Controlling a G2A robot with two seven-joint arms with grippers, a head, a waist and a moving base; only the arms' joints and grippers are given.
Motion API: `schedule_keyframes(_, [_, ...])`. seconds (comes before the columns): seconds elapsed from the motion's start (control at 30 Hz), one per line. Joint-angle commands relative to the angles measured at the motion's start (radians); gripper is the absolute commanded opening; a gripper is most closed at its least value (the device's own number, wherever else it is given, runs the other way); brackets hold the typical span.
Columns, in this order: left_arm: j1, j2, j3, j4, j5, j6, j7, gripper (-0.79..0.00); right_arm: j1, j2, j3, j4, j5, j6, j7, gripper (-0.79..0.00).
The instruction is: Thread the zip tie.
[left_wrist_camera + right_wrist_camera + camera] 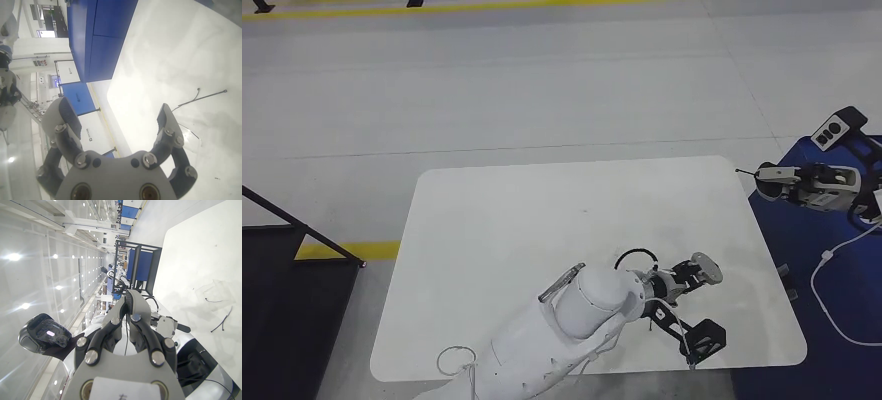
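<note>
Your left end effector (114, 106) hangs open over the white worktop (170, 56), where two zip ties (204, 97) lie together near a clear bag (191, 140). Your right end effector (129, 297) is closed, perhaps pinching a thin black strand (126, 340).

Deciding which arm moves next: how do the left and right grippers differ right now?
The left grey two-finger gripper is open and empty; the right grey two-finger gripper is shut, pinching a thin black zip tie. The left is above the white table; the right is beyond its edge. Both share the same build.
</note>
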Motion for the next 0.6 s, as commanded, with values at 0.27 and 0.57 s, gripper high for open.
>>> schedule_keyframes(0.27, [0.065,-0.016,-0.240,0.059,-0.494,0.014,-0.052,0.000,0.000,0.000,0.000,0.000,0.000,0.000,0.000,-0.785])
schedule_keyframes(0.57, [0.074,-0.032,-0.275,0.102,-0.765,-0.094,-0.119,0.000,0.000,0.000,0.000,0.000,0.000,0.000,0.000,-0.785])
